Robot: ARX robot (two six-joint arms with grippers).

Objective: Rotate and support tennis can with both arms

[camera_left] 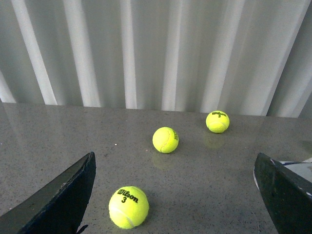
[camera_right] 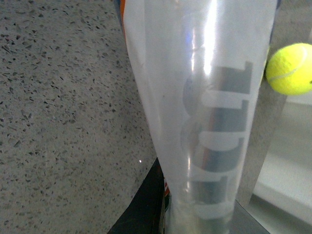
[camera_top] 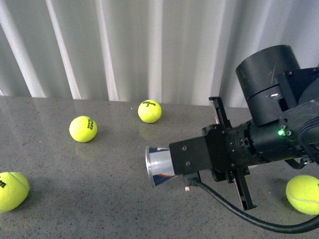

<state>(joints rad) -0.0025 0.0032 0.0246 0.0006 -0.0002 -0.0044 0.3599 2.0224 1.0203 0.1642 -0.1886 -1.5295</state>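
One arm's share looks done: the right pincer (camera_top: 188,157) is clamped on the tennis can (camera_top: 158,167), held level above the tabletop (camera_top: 99,199) at centre-right. The left pincer (camera_left: 174,168) gapes empty, with the can off to its right. Its supporting hold seems left to do.

Lower ball (camera_left: 128,207): "Wilson 3", black. Upper-right ball (camera_left: 217,121): same mark, small. Can (camera_right: 204,122) lettering: pale, unreadable.

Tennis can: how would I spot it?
Find the big black right arm over the grey table. Poking out past its tip is the tennis can, lying sideways. It is a clear tube with a shiny silver end, unlike the round yellow balls around it.
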